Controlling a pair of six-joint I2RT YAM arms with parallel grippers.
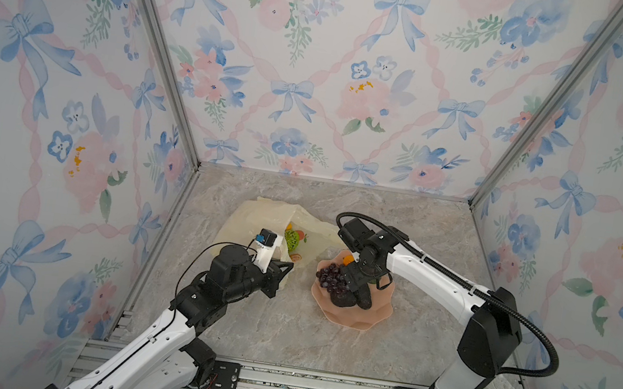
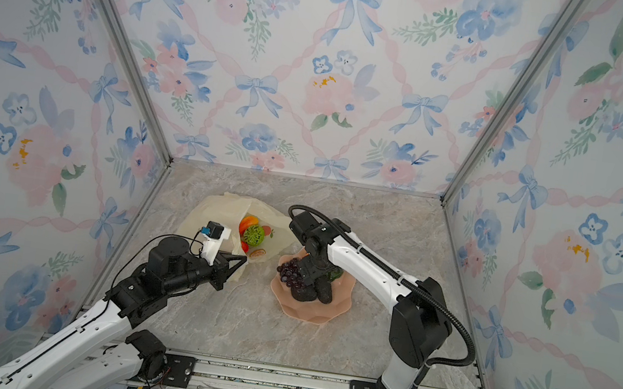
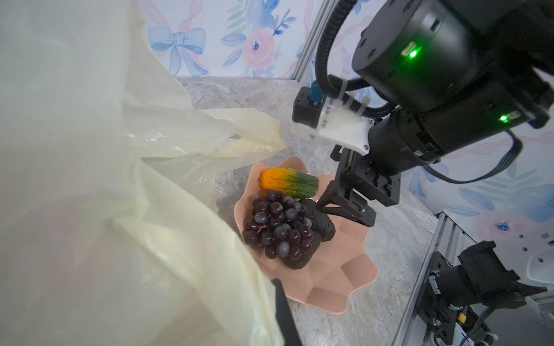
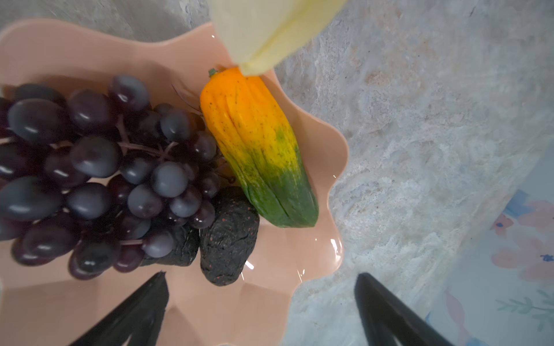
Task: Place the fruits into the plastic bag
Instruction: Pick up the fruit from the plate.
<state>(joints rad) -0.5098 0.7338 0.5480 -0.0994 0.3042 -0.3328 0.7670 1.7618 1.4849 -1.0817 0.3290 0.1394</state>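
Right wrist view: an orange-green mango is seen lying in a pink scalloped dish, straight ahead of the right gripper. A purple grape bunch is heaped against the mango. Two dark avocados are tucked partly under the grapes, nearest that gripper's fingertips.

The right gripper is held above the dish with its jaws spread wide and nothing between them. One finger is seen over the dish's floor, and the other over the marble table just past the rim.

In both top views the plastic bag, pale yellow and crinkled, is spread on the table beyond the left gripper and just beside the dish. One flap of it reaches the dish's rim by the mango's stem. In a top view a bumpy green ball and a red-yellow mango are seen inside the bag's open mouth, just past the left gripper's tips.

The left gripper's jaws are closed on the bag's near edge, and lifted film fills much of the left wrist view. Floral walls with blue bows enclose the table on three sides.
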